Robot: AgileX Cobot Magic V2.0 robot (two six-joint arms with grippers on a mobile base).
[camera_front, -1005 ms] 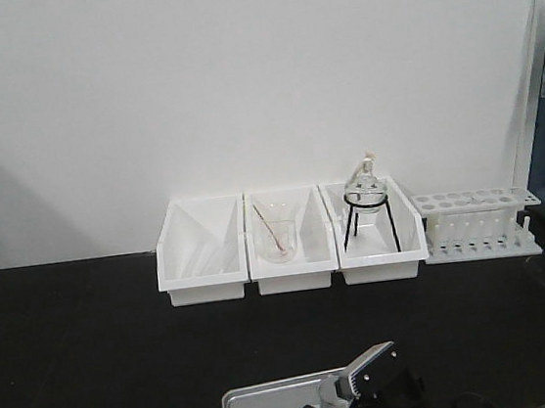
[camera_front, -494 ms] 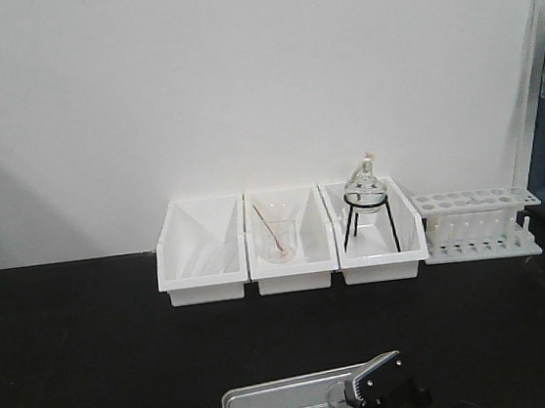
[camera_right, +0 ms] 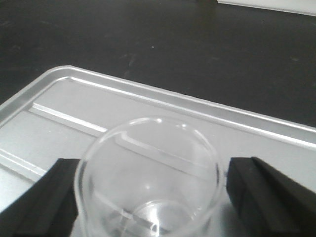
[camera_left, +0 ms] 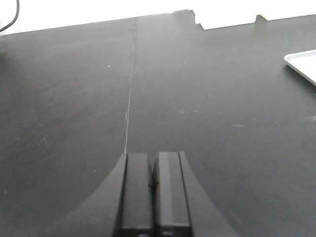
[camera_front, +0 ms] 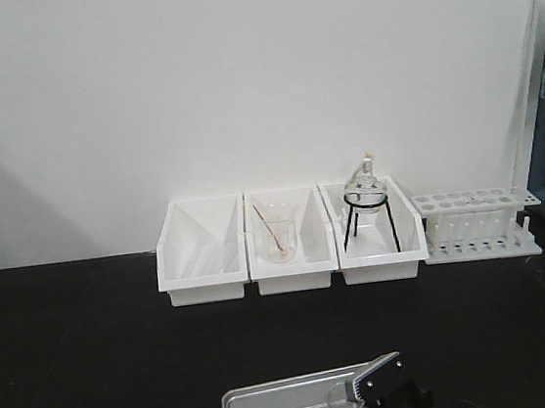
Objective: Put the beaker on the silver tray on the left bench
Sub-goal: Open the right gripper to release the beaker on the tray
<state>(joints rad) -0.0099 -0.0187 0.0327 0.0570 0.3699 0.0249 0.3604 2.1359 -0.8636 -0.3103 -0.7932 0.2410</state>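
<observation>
A black surface [camera_front: 94, 362] ran across the front view, backed by a plain white wall. Against that wall stood three white bins [camera_front: 202, 249] side by side. The left one was hollow, the middle one held a larger beaker with a reddish rod [camera_front: 276, 233], and the right one held a round flask on a black tripod [camera_front: 367, 203]. Just beside them to the right sat a white test-tube rack [camera_front: 476, 222].

At the bottom edge of the front view lay the silver tray [camera_front: 266, 407], with the right arm's pincer [camera_front: 374, 399] reaching over its right part.

In the right wrist view, the small clear beaker [camera_right: 148, 173] stood upright within the silver tray [camera_right: 247, 133], above its ridged bottom. It sat between the two black fingers [camera_right: 44, 197] of the right pincer [camera_right: 150, 195]. The left finger lay close against the glass, while a narrow gap showed between the glass and the right finger, so the pincer appeared released rather than grasping.

In the left wrist view, the left pincer [camera_left: 154, 192] was clenched with nothing between its fingers, above bare black surface [camera_left: 74, 98]. A corner of the silver tray [camera_left: 302, 64] showed well apart at the right edge.
</observation>
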